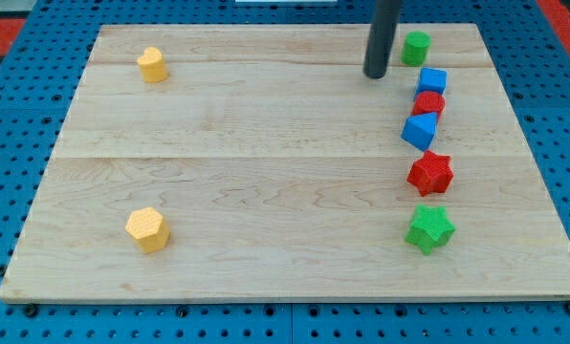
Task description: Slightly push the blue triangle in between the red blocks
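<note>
Camera view: my tip (376, 75) left of blue triangle (420, 131), apart; no hand.

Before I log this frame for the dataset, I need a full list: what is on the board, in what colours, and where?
Wooden board: 1, light wood, fills most of the view, on a blue perforated base.
Yellow blocks: 2, one near the view's top left, a hexagon near the bottom left.
Green blocks: 2, a rounded one at the view's top right, a star at the bottom right.
Blue cube: 1, just below the top green block.
Red blocks: 2, a rounded one under the blue cube, a star lower down.
Blue triangle: 1, between the two red blocks.
My tip: 1, dark rod, left of the top green block and blue cube, touching nothing.
</note>
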